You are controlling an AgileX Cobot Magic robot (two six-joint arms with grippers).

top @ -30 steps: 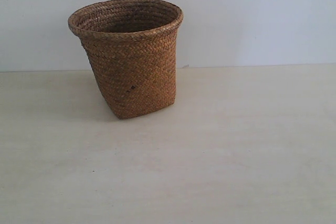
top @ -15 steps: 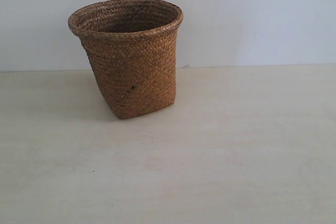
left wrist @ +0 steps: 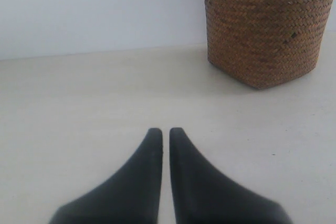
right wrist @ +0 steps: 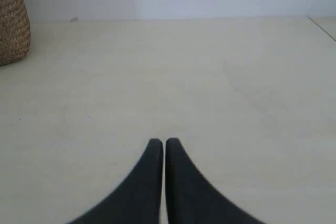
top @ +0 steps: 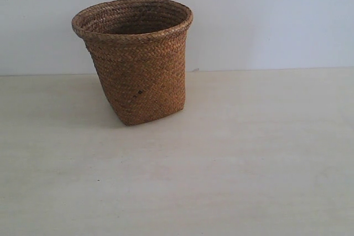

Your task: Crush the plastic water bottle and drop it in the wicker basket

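Note:
The brown wicker basket (top: 135, 62) stands upright on the pale table, left of the middle in the exterior view, with a small dark mark on its side. Its lower body also shows in the left wrist view as the wicker basket (left wrist: 265, 30), and its edge in the right wrist view as the wicker basket (right wrist: 11, 22). The plastic water bottle is out of view in every frame. My left gripper (left wrist: 162, 131) is shut with nothing between its black fingers, well short of the basket. My right gripper (right wrist: 159, 142) is shut and empty too, over bare table. Neither gripper shows in the exterior view.
A pale wooden table (top: 238, 153) stretches under everything, backed by a plain white wall (top: 265, 15). In the right wrist view a table edge (right wrist: 321, 26) runs at the far corner.

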